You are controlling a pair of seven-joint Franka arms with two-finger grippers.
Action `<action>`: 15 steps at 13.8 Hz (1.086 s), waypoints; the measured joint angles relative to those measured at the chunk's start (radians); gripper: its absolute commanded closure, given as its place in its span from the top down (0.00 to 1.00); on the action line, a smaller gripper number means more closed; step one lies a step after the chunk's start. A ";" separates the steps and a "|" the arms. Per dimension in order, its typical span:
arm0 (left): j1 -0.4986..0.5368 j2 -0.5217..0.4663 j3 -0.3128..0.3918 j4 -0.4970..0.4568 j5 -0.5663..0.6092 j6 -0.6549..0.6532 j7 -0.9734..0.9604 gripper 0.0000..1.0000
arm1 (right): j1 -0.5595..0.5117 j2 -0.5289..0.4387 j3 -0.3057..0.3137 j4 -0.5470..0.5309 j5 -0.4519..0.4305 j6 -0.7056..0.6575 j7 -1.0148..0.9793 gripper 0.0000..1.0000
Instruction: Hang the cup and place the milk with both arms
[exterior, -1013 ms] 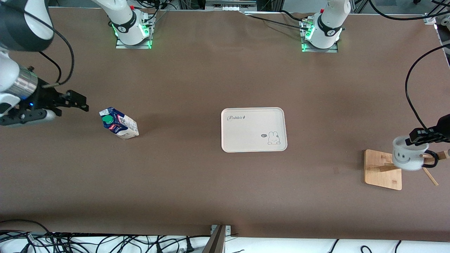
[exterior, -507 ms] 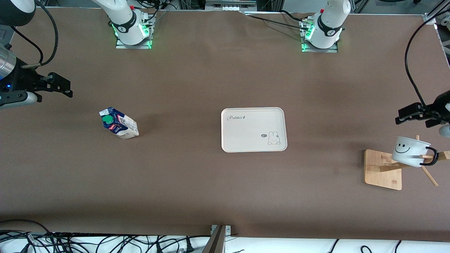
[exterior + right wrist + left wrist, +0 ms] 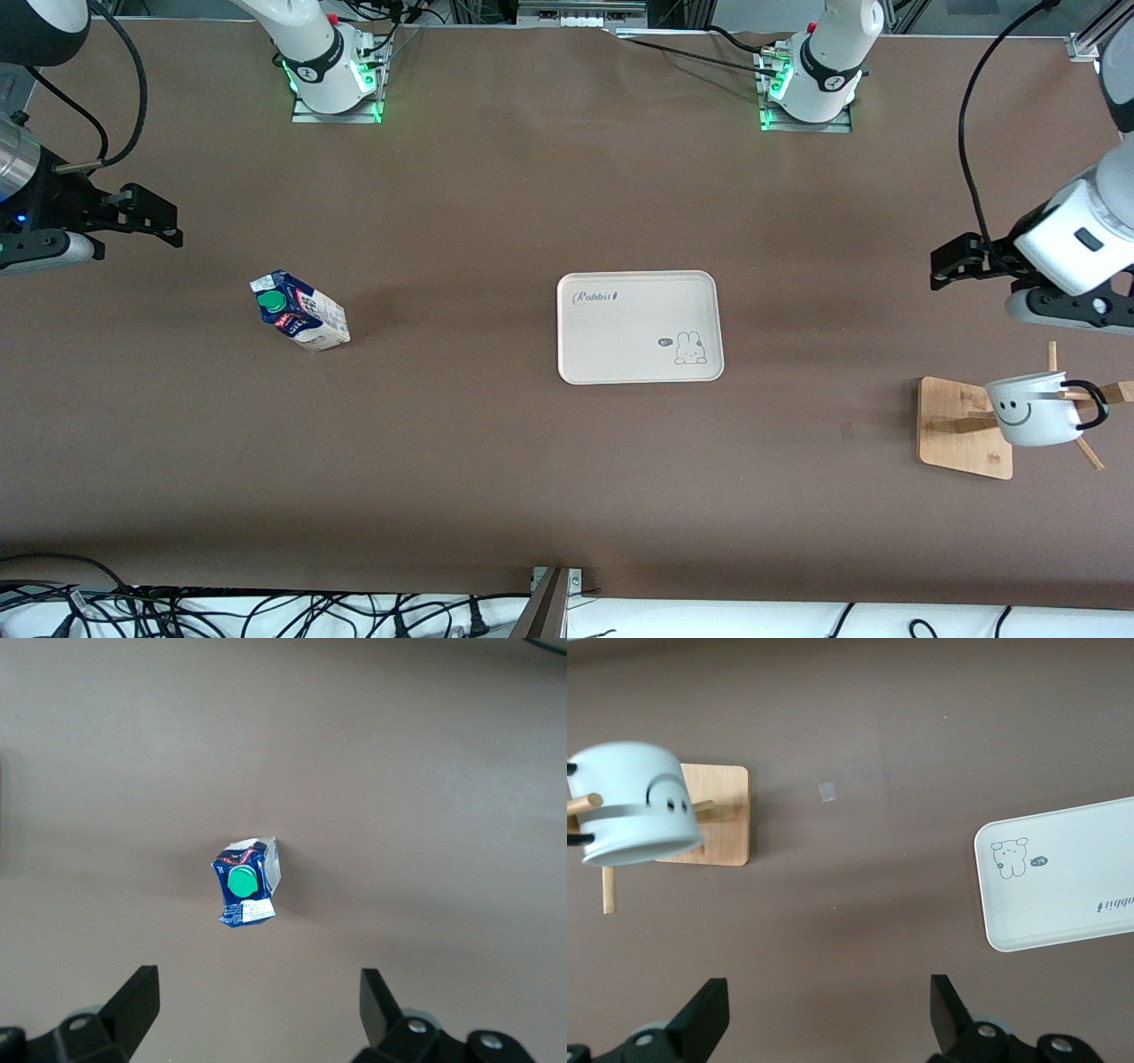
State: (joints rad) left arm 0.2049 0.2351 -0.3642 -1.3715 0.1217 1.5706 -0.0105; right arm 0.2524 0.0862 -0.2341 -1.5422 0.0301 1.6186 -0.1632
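The white cup (image 3: pixel 1029 413) with a smiley face hangs by its black handle on a peg of the wooden rack (image 3: pixel 964 428) at the left arm's end of the table. It also shows in the left wrist view (image 3: pixel 636 803). My left gripper (image 3: pixel 946 266) is open and empty over bare table between the rack and the tray, apart from the cup; its own view (image 3: pixel 830 1028) shows the same. The milk (image 3: pixel 299 312) stands on the table toward the right arm's end. My right gripper (image 3: pixel 164 218) is open and empty, up over the table beside the milk (image 3: pixel 246 883); its own view (image 3: pixel 257 1019) shows it open.
A white tray (image 3: pixel 638 368) with a rabbit print lies at the table's middle, nothing on it; the left wrist view (image 3: pixel 1028 921) shows it too. The rack's wooden base (image 3: pixel 726 815) lies under the cup. A small pale scrap (image 3: pixel 826 791) lies on the table.
My left gripper has let go of the cup and drawn back toward the tray; the cup has swung and now hangs on the peg. My right gripper rose away from the milk, then held still.
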 measured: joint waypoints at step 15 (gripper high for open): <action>-0.223 -0.265 0.349 -0.359 -0.095 0.184 0.070 1.00 | 0.001 -0.016 0.007 -0.009 -0.004 -0.078 0.000 1.00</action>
State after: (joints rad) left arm -0.0181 -0.0298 -0.0149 -1.7306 0.0268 1.7542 0.0590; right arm 0.2533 0.0702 -0.2272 -1.5512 0.0257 1.5407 -0.1631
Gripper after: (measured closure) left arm 0.000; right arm 0.000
